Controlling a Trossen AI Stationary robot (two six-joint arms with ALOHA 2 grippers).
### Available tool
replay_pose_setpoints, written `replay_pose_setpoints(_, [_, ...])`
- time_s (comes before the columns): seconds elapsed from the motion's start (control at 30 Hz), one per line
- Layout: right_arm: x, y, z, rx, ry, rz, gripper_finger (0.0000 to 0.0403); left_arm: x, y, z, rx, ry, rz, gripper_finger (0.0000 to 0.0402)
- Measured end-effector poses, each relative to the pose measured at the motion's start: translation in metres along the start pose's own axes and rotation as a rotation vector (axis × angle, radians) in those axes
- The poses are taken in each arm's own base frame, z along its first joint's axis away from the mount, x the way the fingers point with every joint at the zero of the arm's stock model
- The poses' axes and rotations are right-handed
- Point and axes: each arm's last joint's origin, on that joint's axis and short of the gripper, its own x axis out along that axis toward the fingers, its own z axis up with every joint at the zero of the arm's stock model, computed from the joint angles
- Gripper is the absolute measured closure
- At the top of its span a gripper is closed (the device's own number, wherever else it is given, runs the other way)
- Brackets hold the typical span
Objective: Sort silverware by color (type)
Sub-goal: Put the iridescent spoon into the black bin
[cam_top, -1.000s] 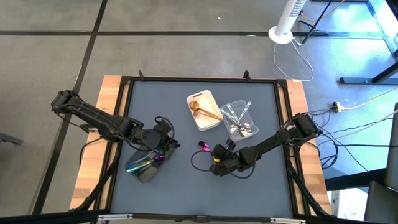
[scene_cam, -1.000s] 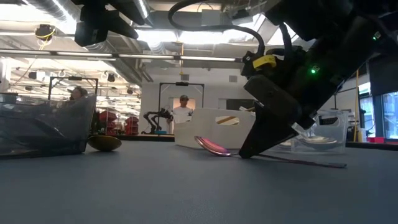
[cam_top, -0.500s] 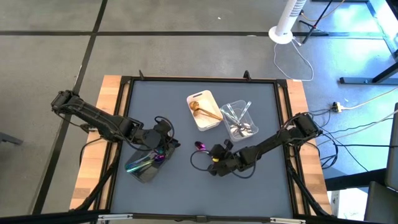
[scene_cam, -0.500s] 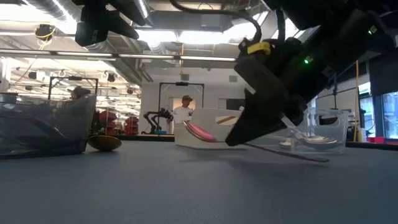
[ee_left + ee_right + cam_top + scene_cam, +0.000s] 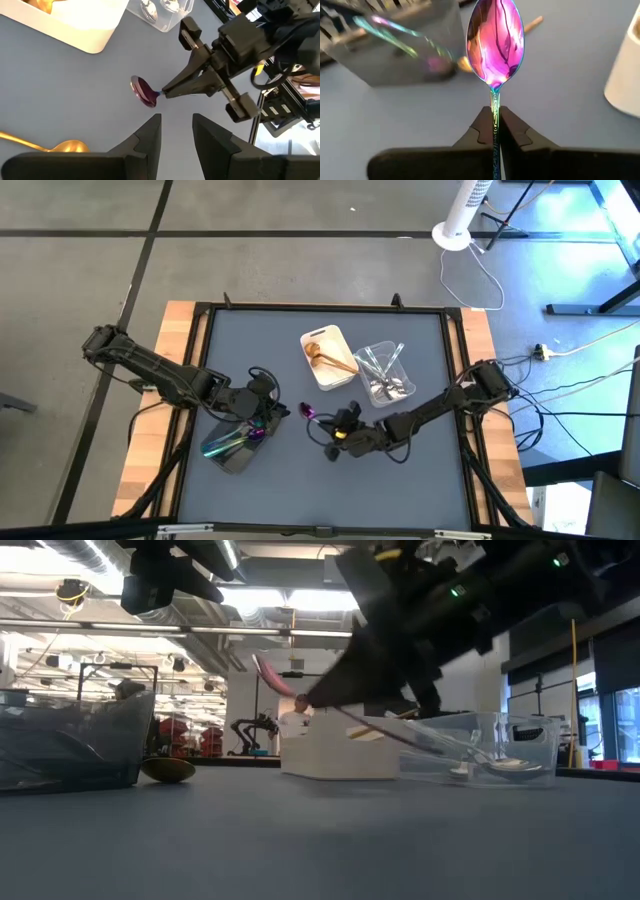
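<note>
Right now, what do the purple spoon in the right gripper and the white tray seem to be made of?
Iridescent purple-teal spoon: probably polished, coated metal, since it gives mirror-like rainbow reflections. White rectangular tray: likely matte plastic, opaque without glare, though ceramic is possible.

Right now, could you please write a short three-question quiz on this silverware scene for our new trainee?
1. True or false: the right gripper holds the purple spoon by its handle.
2. Multiple choice: where is that spoon? A) in the white tray; B) lifted off the grey table; C) in the clear tray.
3. Fill in: the dark tray below the left gripper already holds ___ pieces.

Key: 1 true. 2 B. 3 iridescent purple-teal.
</note>
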Motion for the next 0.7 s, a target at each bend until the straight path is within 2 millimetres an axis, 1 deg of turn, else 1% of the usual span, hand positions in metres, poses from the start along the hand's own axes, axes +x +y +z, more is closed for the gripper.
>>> replay_pose_setpoints(0.23, [0.004,0.003,0.019,0.073,-0.135,0.06,0.0403,0.0,0.0,0.0,-0.007,0.0,0.0,0.0297])
replay_pose_setpoints(0.37, [0.006,0.003,0.028,0.122,-0.183,0.097,0.0403,0.0,0.0,0.0,-0.009,0.0,-0.001,0.0297])
replay_pose_setpoints(0.7, [0.006,0.005,0.043,0.206,-0.273,0.177,0.0403,0.0,0.001,0.002,-0.108,-0.068,0.035,0.0297])
